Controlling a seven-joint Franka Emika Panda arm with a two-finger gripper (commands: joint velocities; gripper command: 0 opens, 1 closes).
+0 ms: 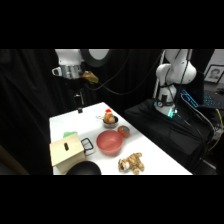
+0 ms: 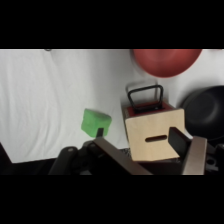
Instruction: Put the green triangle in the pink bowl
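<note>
Green triangle (image 2: 95, 122) sits just past the claw's (image 2: 150, 150) near finger, wooden box (image 2: 152, 135) between the fingers. Claw's wide open and empty, so I'd shift it over the triangle first, clear of the box, before closing

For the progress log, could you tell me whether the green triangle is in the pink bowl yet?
Not yet. The green triangle lies on the white table beside the wooden box, apart from the pink bowl.
</note>
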